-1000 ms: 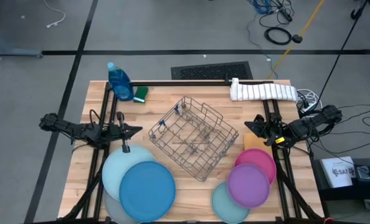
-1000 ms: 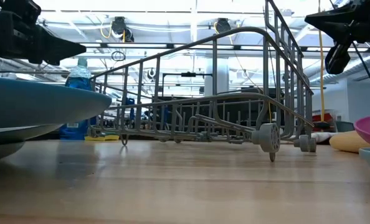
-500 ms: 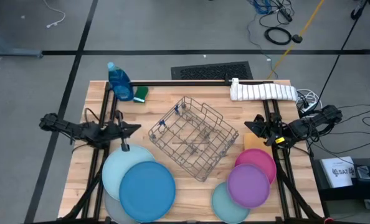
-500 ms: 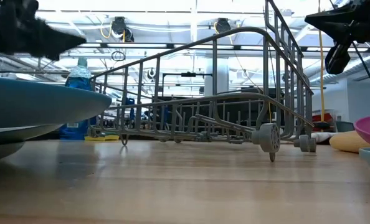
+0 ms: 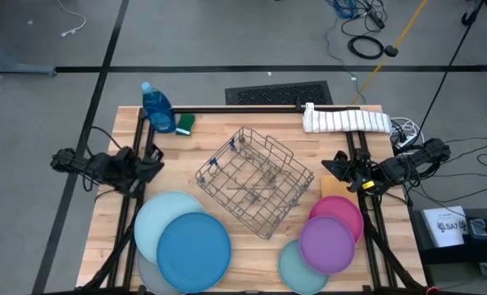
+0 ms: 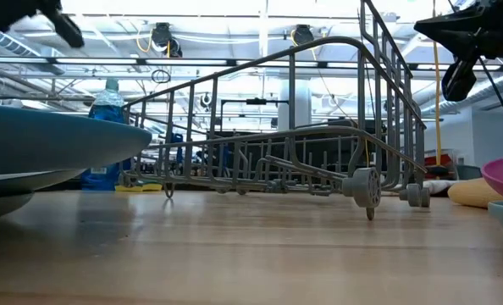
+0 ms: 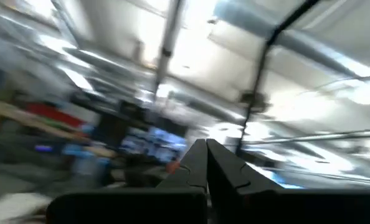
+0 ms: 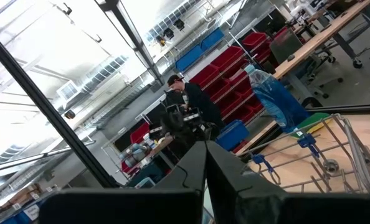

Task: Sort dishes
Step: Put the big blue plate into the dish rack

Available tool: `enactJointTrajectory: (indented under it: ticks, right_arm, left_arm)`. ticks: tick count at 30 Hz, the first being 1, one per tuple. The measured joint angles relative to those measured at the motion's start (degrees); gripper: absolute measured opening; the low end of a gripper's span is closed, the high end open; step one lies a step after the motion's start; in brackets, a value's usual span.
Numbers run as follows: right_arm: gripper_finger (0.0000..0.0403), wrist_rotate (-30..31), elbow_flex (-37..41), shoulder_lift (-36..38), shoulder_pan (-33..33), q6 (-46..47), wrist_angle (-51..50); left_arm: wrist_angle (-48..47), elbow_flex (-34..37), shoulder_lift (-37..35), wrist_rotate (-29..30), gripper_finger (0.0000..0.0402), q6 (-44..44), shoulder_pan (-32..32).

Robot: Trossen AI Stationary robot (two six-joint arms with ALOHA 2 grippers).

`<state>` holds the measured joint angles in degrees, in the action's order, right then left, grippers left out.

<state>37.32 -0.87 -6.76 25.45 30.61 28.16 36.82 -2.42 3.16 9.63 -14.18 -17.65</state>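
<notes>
L gripper (image 5: 155,159): fingers together, empty; pulled back w/ arm tucked at table's left edge, no longer reaching inward over pale blue plate (image 5: 157,220).
R gripper (image 5: 329,166): fingers together, empty, parked right edge, same spot.
Big plates: blue plate (image 5: 193,250) atop pale blue, front-left.
Small plates: purple plate (image 5: 328,243), pink plate (image 5: 340,211), teal plate (image 5: 291,268) front-right.
Wire rack (image 5: 255,182): empty, centre.
Read: nothing sorted yet; L looks to be repositioning.

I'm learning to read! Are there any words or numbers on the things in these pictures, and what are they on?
No words here can be read for sure.
White box on a black stand right of the table: has dark print, too small to read.
Blue bottle at the table's back left: no readable label.
Plates, such as the blue plate and purple plate: plain, no writing.
Wire rack: no writing.
</notes>
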Motion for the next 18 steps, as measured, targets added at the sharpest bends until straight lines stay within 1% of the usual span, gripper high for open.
enactJointTrajectory:
  ticks: [3,6,8,9,11,13,14,16,18]
  right_arm:
    - [0.0006,0.02,0.01,0.00,-0.01,0.00,0.00]
    - [0.0006,0.00,0.00,0.00,-0.01,0.00,0.00]
    - [0.0006,0.01,-0.01,0.00,0.01,0.00,-0.06]
    - [0.0006,0.01,0.01,0.00,0.00,0.00,-0.07]
    - [0.0006,0.00,-0.01,0.00,-0.01,0.00,-0.10]
    - [0.0006,0.02,0.00,0.00,0.01,0.00,-0.11]
    - [0.0006,0.04,-0.01,0.00,-0.01,0.00,-0.11]
    - [0.0006,0.02,0.00,0.00,0.01,0.00,-0.14]
    - [0.0006,0.10,-0.01,0.00,-0.01,0.00,-0.21]
  left_arm:
    - [-0.02,-1.92,2.31,-8.88,0.0002,-2.05,0.00]
    - [-1.13,-5.47,5.81,-14.58,0.0002,-8.15,0.00]
    - [-5.22,-8.96,8.18,-15.26,0.0002,-11.50,0.00]
    - [-7.78,-10.84,9.37,-14.49,0.0002,-12.32,-0.01]
    - [-11.39,-14.42,11.90,-11.52,0.0002,-12.21,0.00]
    - [-11.35,-17.19,14.69,-10.67,0.0002,-10.69,0.00]
    - [-11.15,-18.38,16.19,-11.29,0.0002,-9.57,-0.02]
    - [-11.13,-20.26,19.24,-14.92,0.0002,-7.98,-0.02]
    - [-13.47,-21.50,21.92,-17.47,0.0003,-8.69,-0.12]
